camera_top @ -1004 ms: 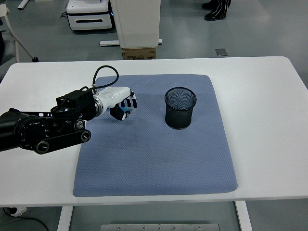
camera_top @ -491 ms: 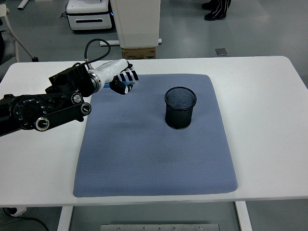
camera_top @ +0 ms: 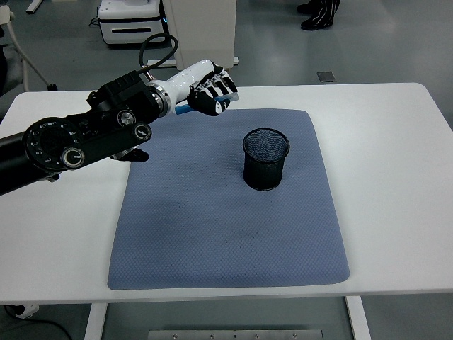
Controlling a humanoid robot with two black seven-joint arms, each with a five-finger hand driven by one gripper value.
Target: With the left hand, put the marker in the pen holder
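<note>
**Left hand holds the marker in the air, to the side of the pen holder**

The left hand [camera_top: 209, 88] is raised over the far middle part of the blue mat [camera_top: 226, 205]. Its white and black fingers [camera_top: 221, 83] are curled around the marker [camera_top: 185, 109]; blue pieces of it show under the palm and at the fingertips. The black left arm [camera_top: 78, 138] comes in from the left side and crosses the white table [camera_top: 396, 177].

The pen holder [camera_top: 266, 159], a black mesh cup, stands upright on the mat, to the right of the hand and nearer to the table's front edge. The hand is well apart from it. The cup looks empty inside.
</note>
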